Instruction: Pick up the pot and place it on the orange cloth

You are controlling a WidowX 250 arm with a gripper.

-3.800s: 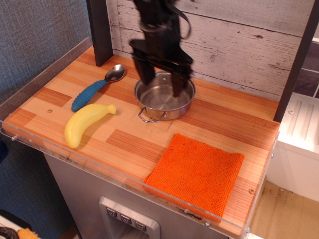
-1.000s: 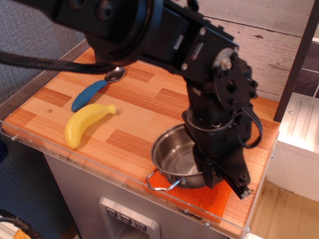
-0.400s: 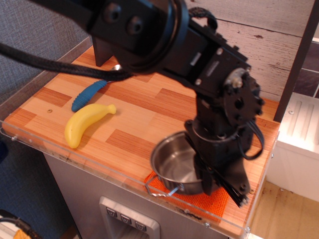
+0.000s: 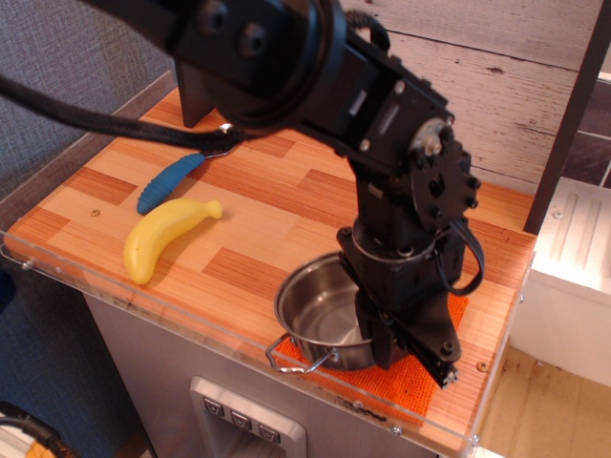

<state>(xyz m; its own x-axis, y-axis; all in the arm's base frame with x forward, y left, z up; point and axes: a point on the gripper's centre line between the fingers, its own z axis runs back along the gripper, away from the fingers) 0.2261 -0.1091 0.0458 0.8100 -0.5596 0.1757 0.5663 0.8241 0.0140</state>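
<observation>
The single view looks down at a wooden counter of light and reddish planks [image 4: 286, 205], with a clear plastic edge at the front; a large black robot arm [image 4: 382, 143] reaches from the upper left down to the front right part of the counter. Its black gripper [image 4: 382, 329] is lowered onto the right rim of the shallow round shiny stainless-steel pot [image 4: 320, 310]; one finger seems to go inside the pot and the other outside, so the gripper looks closed around the rim, grasping the pot. The pot is over the left front part of the square bright-orange knitted cloth [image 4: 401, 377], and its left part goes beyond the cloth edge above the wood; I cannot tell if the bottom touches the cloth or is a little above it. One thin wire loop handle [image 4: 301, 358] points toward the front edge. Much of the cloth is hidden by the arm and the pot. Well apart, at the left, lies a yellow plastic banana [image 4: 164, 237]; just behind it lies a metal spoon with a blue handle [image 4: 175, 179], its bowl partly hidden by the arm.
</observation>
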